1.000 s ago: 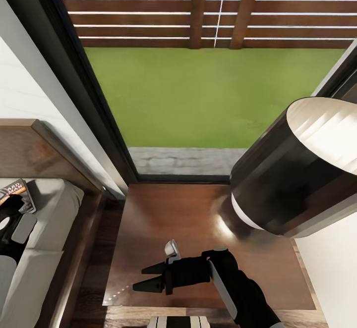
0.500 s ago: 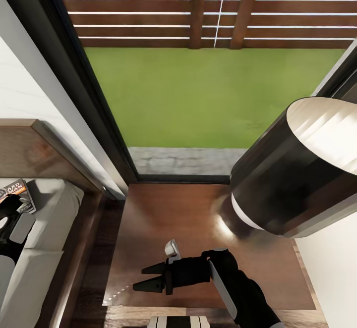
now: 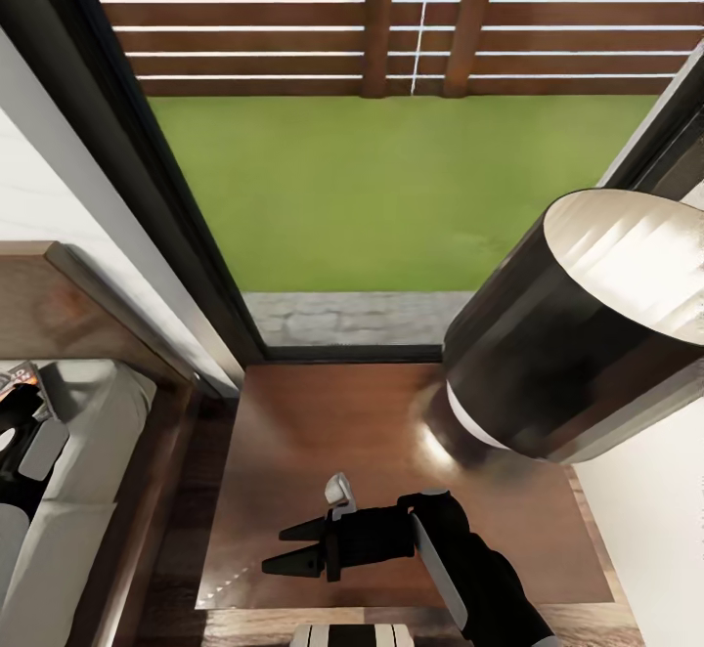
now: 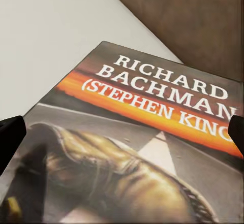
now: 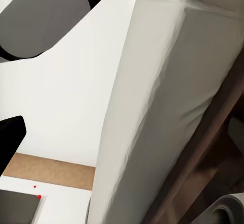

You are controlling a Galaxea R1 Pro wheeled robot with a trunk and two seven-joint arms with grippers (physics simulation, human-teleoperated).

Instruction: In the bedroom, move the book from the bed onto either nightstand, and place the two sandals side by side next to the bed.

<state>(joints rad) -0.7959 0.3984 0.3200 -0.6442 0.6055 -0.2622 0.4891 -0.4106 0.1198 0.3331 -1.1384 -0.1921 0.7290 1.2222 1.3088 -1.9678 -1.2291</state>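
The book (image 4: 152, 127), a dark paperback with white "RICHARD BACHMAN" lettering and an orange band, lies flat on the pale mattress of the bed (image 4: 51, 41). My left gripper (image 4: 122, 135) hovers open just over it, one black fingertip at each side of the cover. In the head view a corner of the book (image 3: 22, 376) peeks out beside my left arm (image 3: 39, 447) at the left edge. My right gripper (image 3: 288, 549) hangs open and empty over the near part of the nightstand (image 3: 342, 432), pointing toward the bed (image 3: 93, 432). The two sandals are out of view.
A black-shaded lamp (image 3: 577, 334) takes up the nightstand's right side and looms close to the head camera. The brown headboard (image 3: 68, 305) stands behind the mattress. A tall dark-framed window (image 3: 372, 178) shows grass and a fence. A narrow gap of floor separates bed and nightstand.
The whole head view has shifted slightly left, so the camera moved. Both arms keep nearly the same pose; the left one stays over the book.
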